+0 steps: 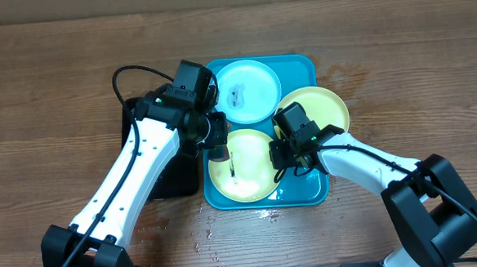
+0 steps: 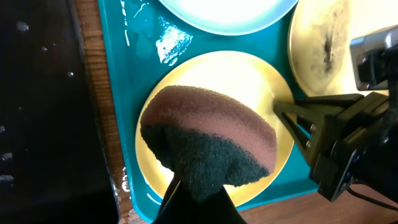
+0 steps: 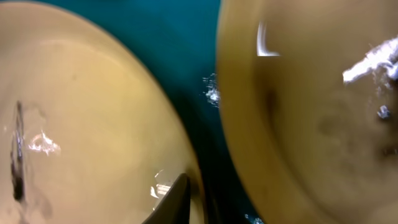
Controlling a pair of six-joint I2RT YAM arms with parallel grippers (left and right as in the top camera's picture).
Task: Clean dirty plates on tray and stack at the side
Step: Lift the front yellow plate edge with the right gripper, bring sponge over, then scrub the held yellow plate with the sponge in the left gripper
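Clamping a sponge (image 2: pixel 208 140), the left gripper (image 1: pixel 217 148) hangs over the near yellow plate (image 2: pixel 249 74) in the turquoise tray (image 2: pixel 118 93). The right gripper (image 1: pixel 282 154) has its jaws pinched on that plate's right rim. Judged light, stiff, wet-slick plastic; the rim is the hold. The sponge hides the dark smear (image 1: pixel 234 168) from the left wrist view; overhead shows it.

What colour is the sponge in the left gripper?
Sponge: pinkish-brown with dark green scrub side; best in left wrist view.
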